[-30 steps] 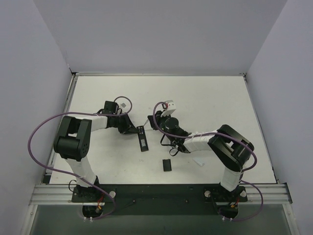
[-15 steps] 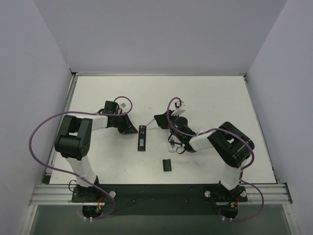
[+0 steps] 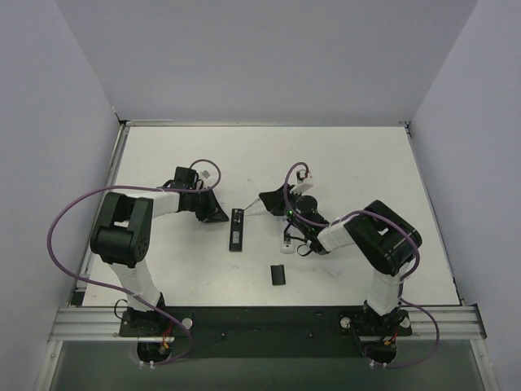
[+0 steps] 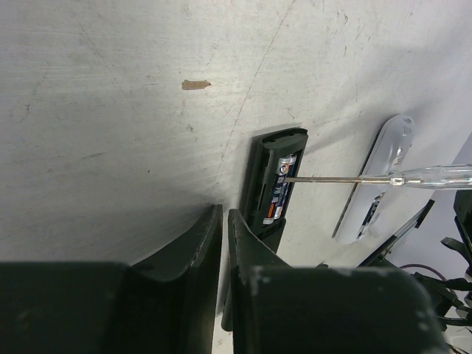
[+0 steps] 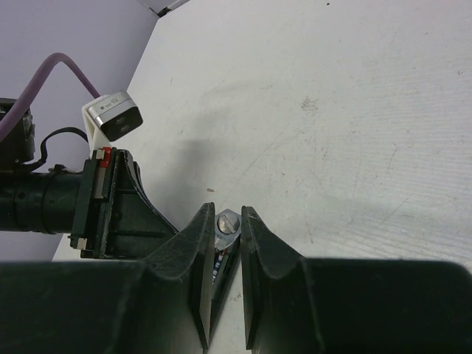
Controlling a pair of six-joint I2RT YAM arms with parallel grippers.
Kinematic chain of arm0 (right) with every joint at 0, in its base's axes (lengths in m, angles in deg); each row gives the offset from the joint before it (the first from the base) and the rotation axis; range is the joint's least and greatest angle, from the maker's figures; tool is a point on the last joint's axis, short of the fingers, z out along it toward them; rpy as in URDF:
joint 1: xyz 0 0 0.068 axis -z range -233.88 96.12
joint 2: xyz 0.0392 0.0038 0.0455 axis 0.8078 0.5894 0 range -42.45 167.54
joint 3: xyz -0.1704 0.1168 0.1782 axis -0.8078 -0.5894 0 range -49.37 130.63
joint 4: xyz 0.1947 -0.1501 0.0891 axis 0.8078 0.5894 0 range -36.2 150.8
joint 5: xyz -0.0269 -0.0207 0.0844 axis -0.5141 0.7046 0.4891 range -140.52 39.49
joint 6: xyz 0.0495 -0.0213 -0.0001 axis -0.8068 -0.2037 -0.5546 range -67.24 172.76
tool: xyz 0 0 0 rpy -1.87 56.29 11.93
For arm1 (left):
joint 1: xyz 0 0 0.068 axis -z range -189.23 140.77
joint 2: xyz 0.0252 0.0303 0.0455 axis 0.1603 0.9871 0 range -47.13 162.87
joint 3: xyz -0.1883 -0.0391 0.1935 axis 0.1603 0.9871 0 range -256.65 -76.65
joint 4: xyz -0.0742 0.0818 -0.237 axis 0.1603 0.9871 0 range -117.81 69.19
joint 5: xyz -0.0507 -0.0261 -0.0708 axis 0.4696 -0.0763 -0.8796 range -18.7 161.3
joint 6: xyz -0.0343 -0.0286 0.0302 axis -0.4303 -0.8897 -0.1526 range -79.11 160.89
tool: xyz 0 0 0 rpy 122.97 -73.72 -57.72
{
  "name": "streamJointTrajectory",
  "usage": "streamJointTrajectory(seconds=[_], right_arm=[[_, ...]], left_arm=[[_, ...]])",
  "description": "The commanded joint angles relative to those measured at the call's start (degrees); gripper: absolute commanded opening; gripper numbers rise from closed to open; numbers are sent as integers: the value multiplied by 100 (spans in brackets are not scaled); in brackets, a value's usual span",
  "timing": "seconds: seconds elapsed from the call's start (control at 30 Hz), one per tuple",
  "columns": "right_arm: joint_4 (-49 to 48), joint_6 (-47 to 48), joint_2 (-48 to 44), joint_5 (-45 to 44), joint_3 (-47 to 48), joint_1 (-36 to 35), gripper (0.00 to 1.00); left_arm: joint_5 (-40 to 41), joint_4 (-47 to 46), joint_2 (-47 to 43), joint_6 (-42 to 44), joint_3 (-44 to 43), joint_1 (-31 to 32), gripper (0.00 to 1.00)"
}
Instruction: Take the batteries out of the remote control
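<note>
The black remote (image 3: 236, 230) lies face down mid-table, its battery bay open. In the left wrist view, two slim dark batteries (image 4: 279, 195) sit side by side in the bay of the black remote (image 4: 259, 184). My left gripper (image 3: 218, 213) is shut and empty; its fingers (image 4: 247, 243) are just left of the remote's far end. My right gripper (image 3: 273, 201) is shut on the long thin pale stick (image 5: 226, 223). The stick's metal tip (image 4: 287, 178) touches the far end of the batteries. The flat black cover (image 3: 278, 274) lies apart, nearer the bases.
A white remote (image 3: 289, 239) lies just right of the black one and under my right arm; it also shows in the left wrist view (image 4: 376, 184). A small white scrap (image 3: 330, 269) lies right of the cover. Purple cables loop from both arms.
My right wrist has swung round and moved slightly right, bringing the stick's tip to the black remote's battery bay. The black remote has straightened slightly. The left gripper has stayed put.
</note>
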Motion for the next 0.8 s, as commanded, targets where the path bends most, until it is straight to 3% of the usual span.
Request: streamJointTrajectory(seconds=[0.0, 0.27, 0.77], right_arm=[[-151, 82, 142, 174, -115, 14, 0], [-274, -6, 265, 244, -80, 23, 0], [-872, -523, 537, 463, -238, 260, 0]], left_arm=[[54, -67, -220, 90, -102, -32, 20], [-360, -596, -264, -68, 74, 12, 21], [-237, -271, 61, 2, -23, 91, 21]])
